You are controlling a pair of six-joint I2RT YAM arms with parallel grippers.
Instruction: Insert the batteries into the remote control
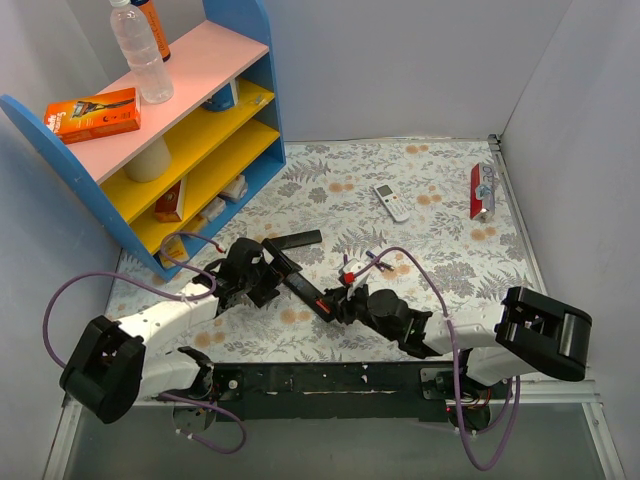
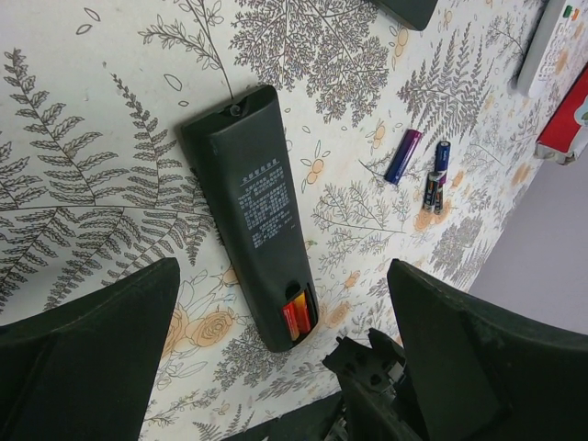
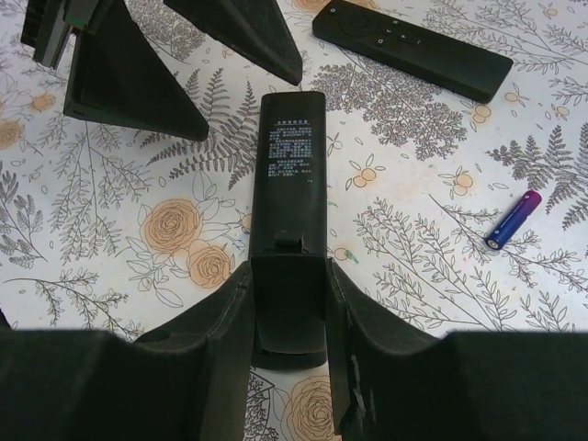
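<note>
Right wrist view: at bottom centre the right gripper (image 3: pixel 288 271) pinches a small black plastic battery cover (image 3: pixel 289 312) at the near end of the long slim black remote control (image 3: pixel 292 175). The remote lies label-side up on the floral tablecloth (image 3: pixel 110 239). In the left wrist view, red cylindrical batteries (image 2: pixel 296 317) sit in its open compartment, low in the frame, and the left gripper (image 2: pixel 283 268) hangs spread wide above it. Farther off, at upper right, lie three loose slim batteries (image 2: pixel 404 156).

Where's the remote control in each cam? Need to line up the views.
Top external: remote control at centre, lying diagonally between both arms.
Left wrist: centre, back up.
Right wrist: centre, running toward the camera.
Shared landmark: second black remote.
</note>
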